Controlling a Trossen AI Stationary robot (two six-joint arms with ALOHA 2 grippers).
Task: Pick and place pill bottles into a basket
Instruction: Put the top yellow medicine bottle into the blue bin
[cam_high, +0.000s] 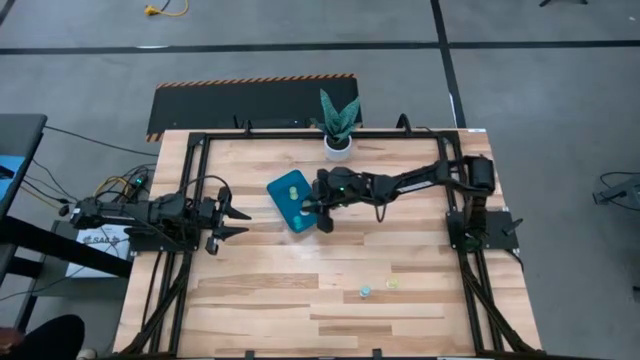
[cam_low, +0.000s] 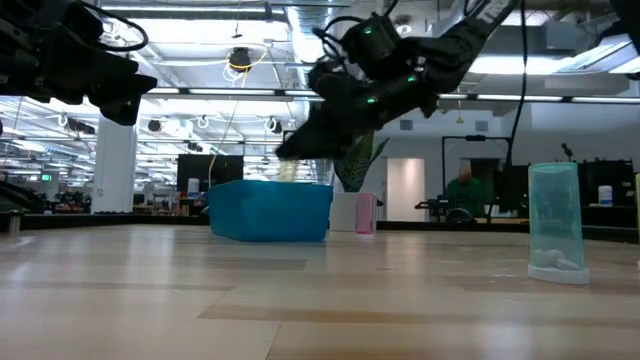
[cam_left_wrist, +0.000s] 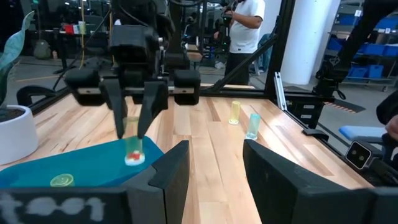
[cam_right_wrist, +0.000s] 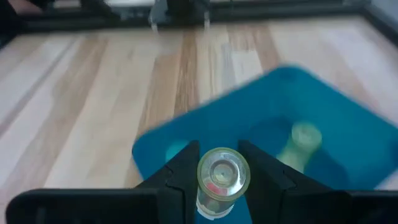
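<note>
The teal-blue basket (cam_high: 287, 197) lies mid-table; it also shows in the low view (cam_low: 270, 210). A yellow pill bottle (cam_right_wrist: 298, 146) lies inside it. My right gripper (cam_high: 316, 212) hangs over the basket's near end, shut on a clear greenish pill bottle (cam_left_wrist: 132, 149). A yellow bottle (cam_left_wrist: 234, 112) and a teal bottle (cam_left_wrist: 252, 126) stand on the table near its front edge; they also show in the high view, the yellow one (cam_high: 392, 284) and the teal one (cam_high: 366, 291). My left gripper (cam_high: 240, 215) is open and empty, left of the basket. My right gripper pinches the greenish bottle's upper part (cam_left_wrist: 132, 132) between its two fingers (cam_left_wrist: 147, 112). The fingers come from the right at a slant, nearer level than straight down, across the bottle. The bottle hangs upright below the fingertips, its white end (cam_left_wrist: 133, 160) down, just over the basket's inside.
A white pot with a green plant (cam_high: 338, 140) stands at the table's far edge behind the basket. A small pink thing (cam_low: 365, 213) shows beside the pot in the low view. A person (cam_left_wrist: 245, 28) stands in the room beyond the table.
</note>
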